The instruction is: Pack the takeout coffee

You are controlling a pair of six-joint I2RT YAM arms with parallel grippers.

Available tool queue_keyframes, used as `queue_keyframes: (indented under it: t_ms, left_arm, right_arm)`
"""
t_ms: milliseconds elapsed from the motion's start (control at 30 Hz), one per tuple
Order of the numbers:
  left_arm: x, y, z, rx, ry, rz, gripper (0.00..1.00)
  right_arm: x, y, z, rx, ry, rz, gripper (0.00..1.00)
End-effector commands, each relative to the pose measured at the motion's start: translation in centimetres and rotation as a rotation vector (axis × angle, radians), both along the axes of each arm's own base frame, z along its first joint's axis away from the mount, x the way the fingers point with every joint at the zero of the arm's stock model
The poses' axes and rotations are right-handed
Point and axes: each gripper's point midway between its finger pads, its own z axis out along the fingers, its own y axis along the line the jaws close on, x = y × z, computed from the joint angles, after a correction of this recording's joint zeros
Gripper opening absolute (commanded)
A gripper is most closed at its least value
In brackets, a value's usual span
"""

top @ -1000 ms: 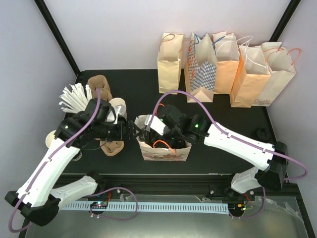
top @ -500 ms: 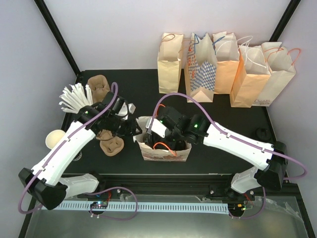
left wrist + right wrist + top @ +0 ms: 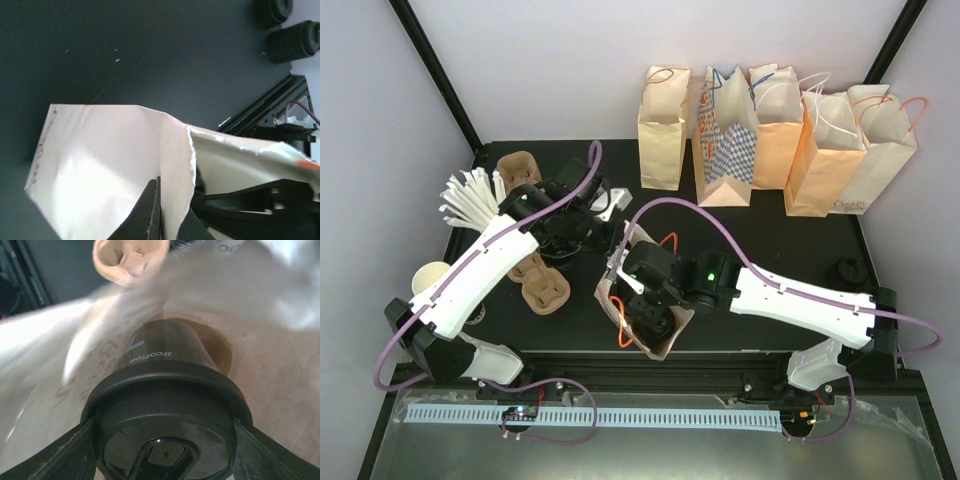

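Black-lidded round paper takeout coffee cup (image 3: 165, 400) sits inside the tilted beige paper bag (image 3: 100, 160), near centre, clamped by the right gripper (image 3: 162, 440); the left gripper (image 3: 172, 200) pinches the bag's rim.

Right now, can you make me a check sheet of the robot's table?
Surface: black table.
Job's things: lettered paper coffee cup with round black plastic lid inside a tilted pale paper bag.
Clutter: brown moulded-pulp cup carriers, bundle of white sticks, cream paper cup, row of standing paper bags.
Hands: left hand shut on the bag's rim; right hand closed on the cup's lid.
Cables: purple cables looping over both arms.
Surroundings: pale walls, black frame posts.
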Motion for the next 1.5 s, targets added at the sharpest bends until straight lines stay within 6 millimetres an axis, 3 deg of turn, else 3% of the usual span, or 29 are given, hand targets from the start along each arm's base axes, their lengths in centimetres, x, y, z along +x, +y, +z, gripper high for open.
queue_keyframes:
  t_ms: [0, 267, 433, 633, 900, 1100, 1467]
  left_arm:
    - [-0.5, -2.8, 3.9, -0.069, -0.168, -0.191, 0.02]
    - [-1.7, -3.6, 5.7, -0.134, -0.285, -0.277, 0.02]
    - [-2.5, -4.1, 5.7, -0.189, -0.299, -0.324, 0.02]
    - [-3.0, -4.4, 4.3, -0.199, -0.287, -0.366, 0.02]
    - [-1.8, -5.2, 2.8, -0.179, -0.242, -0.358, 0.02]
    - [-0.2, -4.9, 1.9, -0.154, -0.247, -0.316, 0.02]
    - [3.3, -3.9, -0.3, -0.127, -0.197, -0.251, 0.02]
  right_arm:
    - [1.9, -0.1, 1.5, 0.025, -0.029, -0.183, 0.37]
    - [3.0, -1.8, 3.6, 0.094, -0.141, -0.314, 0.37]
    - [3.0, -1.6, 2.5, 0.147, -0.173, -0.326, 0.37]
    - [4.1, -2.0, 0.5, -0.027, -0.186, -0.415, 0.37]
    - [5.0, -2.2, -2.1, -0.085, -0.165, -0.421, 0.37]
    - [5.5, -0.8, -3.2, -0.069, -0.1, -0.327, 0.36]
    - [7.1, -2.2, -6.7, -0.174, 0.022, -0.339, 0.35]
